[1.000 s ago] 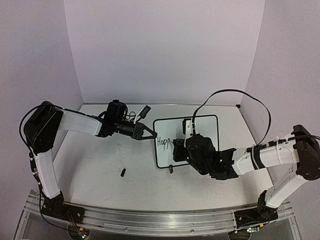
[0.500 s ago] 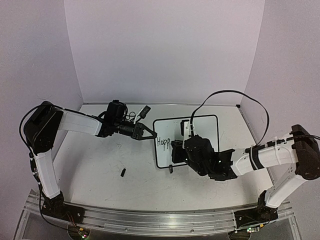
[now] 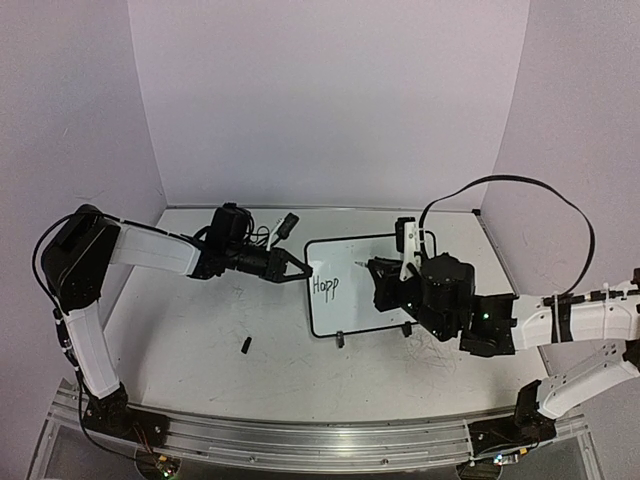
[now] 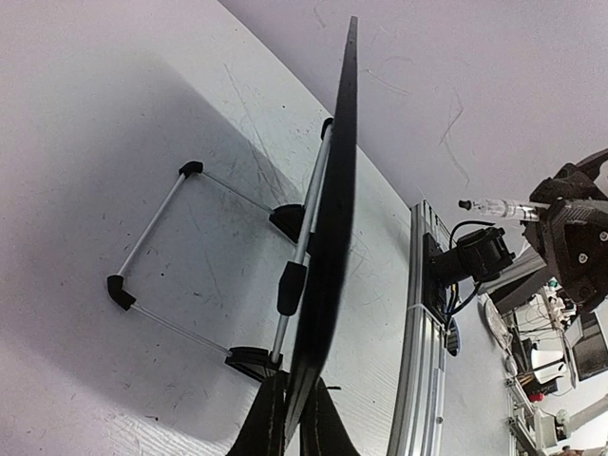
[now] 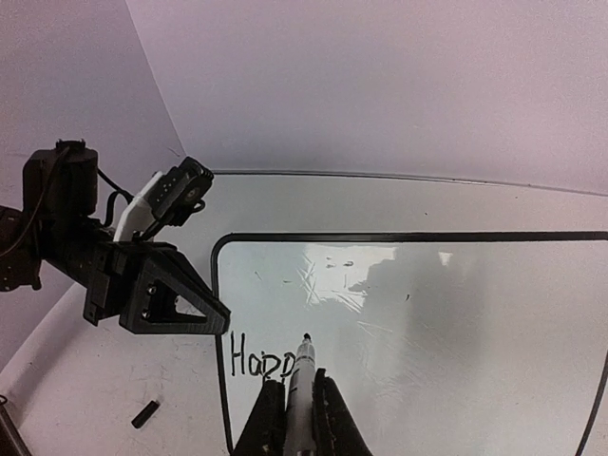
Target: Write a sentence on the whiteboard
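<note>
Right wrist view: right gripper (image 5: pixel 300 418) pinches a slim clear marker (image 5: pixel 303 372) by the black letters "Happ" (image 5: pixel 260 366); left gripper (image 5: pixel 220 322) clamps the black-framed whiteboard (image 5: pixel 456 313) at its edge to steady it.

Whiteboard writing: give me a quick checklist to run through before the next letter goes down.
1. Left claw clamped on the left edge of the whiteboard: ok.
2. Marker gripped in the right claw, bare tip pointing at the board: ok.
3. Letters read "Happ", in one level row: ok, though the word is unfinished.
4. Blank board to the right of the last letter: ok, plenty.
5. Tip lined up just right of the last "p": ok in the right wrist view.
6. Tip touching the board surface: cannot tell.
</note>
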`<move>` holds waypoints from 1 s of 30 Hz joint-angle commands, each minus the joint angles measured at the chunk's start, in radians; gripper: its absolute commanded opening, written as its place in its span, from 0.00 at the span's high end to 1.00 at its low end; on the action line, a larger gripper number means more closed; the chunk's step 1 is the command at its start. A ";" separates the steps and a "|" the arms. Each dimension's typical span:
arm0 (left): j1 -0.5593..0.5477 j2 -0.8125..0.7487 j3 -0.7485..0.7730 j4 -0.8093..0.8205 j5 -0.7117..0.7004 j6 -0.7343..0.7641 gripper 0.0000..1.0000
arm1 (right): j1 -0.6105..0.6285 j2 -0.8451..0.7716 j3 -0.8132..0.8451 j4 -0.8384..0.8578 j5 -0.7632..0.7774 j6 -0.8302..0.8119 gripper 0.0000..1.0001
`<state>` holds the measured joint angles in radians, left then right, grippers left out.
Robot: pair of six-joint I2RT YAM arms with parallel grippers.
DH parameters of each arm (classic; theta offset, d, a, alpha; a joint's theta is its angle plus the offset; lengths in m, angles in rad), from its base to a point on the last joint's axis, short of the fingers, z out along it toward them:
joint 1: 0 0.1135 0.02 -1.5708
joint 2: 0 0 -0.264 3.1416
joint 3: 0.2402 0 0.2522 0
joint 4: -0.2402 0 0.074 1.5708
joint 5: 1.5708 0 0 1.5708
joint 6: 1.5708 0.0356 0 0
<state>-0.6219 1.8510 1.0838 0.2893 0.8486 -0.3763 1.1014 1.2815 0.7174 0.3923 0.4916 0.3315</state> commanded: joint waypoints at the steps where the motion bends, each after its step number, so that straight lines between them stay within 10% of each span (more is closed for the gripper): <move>1: 0.002 -0.041 -0.029 -0.024 -0.076 -0.036 1.00 | -0.002 0.016 0.001 0.004 -0.023 -0.060 1.00; 30: -0.002 -0.055 -0.037 -0.024 -0.098 -0.046 1.00 | -0.002 0.072 0.031 0.022 -0.020 0.005 1.00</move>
<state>-0.6346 1.8263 1.0504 0.2977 0.7792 -0.3862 1.1000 1.3840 0.7599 0.3732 0.4424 0.3147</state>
